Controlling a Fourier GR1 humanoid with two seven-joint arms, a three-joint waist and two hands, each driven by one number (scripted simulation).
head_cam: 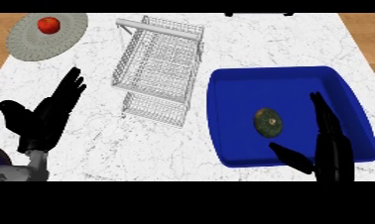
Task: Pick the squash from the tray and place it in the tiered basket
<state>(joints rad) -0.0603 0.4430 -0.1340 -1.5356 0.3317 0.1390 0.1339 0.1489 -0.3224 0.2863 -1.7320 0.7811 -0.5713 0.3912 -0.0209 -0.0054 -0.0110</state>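
The squash lies in the blue tray; right hand beside it, fingers open; left hand open too.

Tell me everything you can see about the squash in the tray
The squash is small, round and dark green with a pale spot at its middle. It lies on the floor of the blue tray, a little left of the tray's centre. The right hand is open beside it, fingers straight, not touching it.
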